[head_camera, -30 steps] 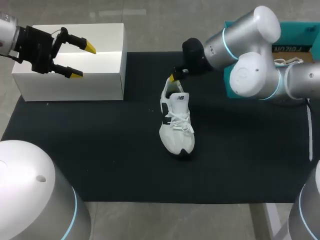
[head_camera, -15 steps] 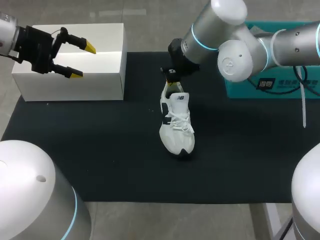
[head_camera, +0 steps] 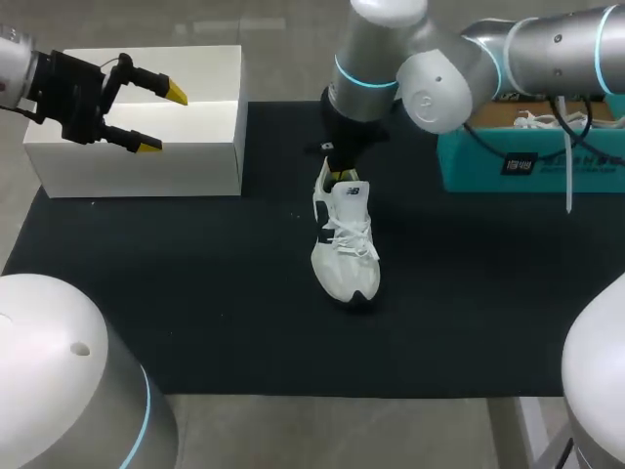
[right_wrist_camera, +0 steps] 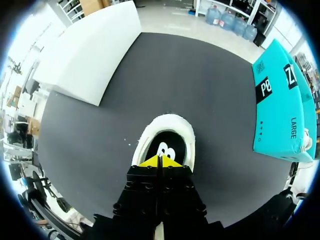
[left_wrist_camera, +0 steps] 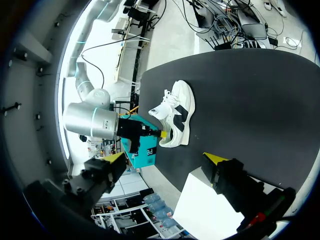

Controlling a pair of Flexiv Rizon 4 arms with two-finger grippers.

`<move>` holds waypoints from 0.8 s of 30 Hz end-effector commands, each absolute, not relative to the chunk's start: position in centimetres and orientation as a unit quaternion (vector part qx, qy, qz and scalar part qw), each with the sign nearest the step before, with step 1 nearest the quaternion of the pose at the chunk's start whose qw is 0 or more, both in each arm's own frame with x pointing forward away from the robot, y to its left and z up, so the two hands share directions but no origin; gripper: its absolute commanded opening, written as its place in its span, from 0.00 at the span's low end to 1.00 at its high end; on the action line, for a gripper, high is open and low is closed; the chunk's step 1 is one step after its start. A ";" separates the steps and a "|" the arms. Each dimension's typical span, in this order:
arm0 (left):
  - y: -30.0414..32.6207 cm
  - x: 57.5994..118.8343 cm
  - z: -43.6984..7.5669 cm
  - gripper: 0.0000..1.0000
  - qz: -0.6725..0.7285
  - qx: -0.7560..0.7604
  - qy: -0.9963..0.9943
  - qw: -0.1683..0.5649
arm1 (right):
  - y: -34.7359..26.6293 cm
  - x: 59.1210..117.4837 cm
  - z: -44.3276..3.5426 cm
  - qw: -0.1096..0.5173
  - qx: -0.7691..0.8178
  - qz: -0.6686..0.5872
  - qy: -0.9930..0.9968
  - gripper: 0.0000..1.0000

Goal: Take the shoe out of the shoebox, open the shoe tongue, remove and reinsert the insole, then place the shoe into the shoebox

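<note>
A white shoe [head_camera: 342, 239] with black accents lies on the black mat [head_camera: 195, 293], toe toward the front edge. My right gripper [head_camera: 337, 174] hangs over its heel opening, shut, with nothing visible between its tips. In the right wrist view the joined yellow tips of that gripper [right_wrist_camera: 160, 161] sit just above the shoe's opening [right_wrist_camera: 165, 142], where the dark insole shows. My left gripper [head_camera: 146, 117] stands open over the white box [head_camera: 195, 147], far from the shoe. From the left wrist view the left gripper [left_wrist_camera: 166, 158] is wide open, with the shoe [left_wrist_camera: 175, 112] well ahead of it.
A teal shoebox [head_camera: 518, 156] stands at the back right of the mat with another white shoe [head_camera: 547, 119] in it. The white box occupies the back left corner. My right arm's elbow arches over the mat's rear middle.
My right arm's upper links swung leftward across the back, and its gripper turned and shifted slightly over the heel opening. The shoe and my left arm have not moved.
</note>
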State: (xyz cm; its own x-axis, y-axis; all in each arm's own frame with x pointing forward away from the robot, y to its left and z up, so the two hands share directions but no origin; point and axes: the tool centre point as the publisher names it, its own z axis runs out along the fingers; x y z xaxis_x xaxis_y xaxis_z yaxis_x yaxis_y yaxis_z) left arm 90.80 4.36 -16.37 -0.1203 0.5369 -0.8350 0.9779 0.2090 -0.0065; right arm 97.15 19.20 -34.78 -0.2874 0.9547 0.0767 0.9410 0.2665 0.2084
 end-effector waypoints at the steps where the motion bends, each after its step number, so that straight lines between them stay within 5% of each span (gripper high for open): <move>1: 4.4 90.8 -16.3 1.00 -0.299 0.553 0.686 0.365 | 20.2 98.1 -36.0 0.072 0.600 0.064 0.794 0.00; 24: 4.4 90.8 -16.3 1.00 -0.299 0.553 0.686 0.365 | 20.0 97.3 -41.3 0.041 0.626 0.053 0.777 0.00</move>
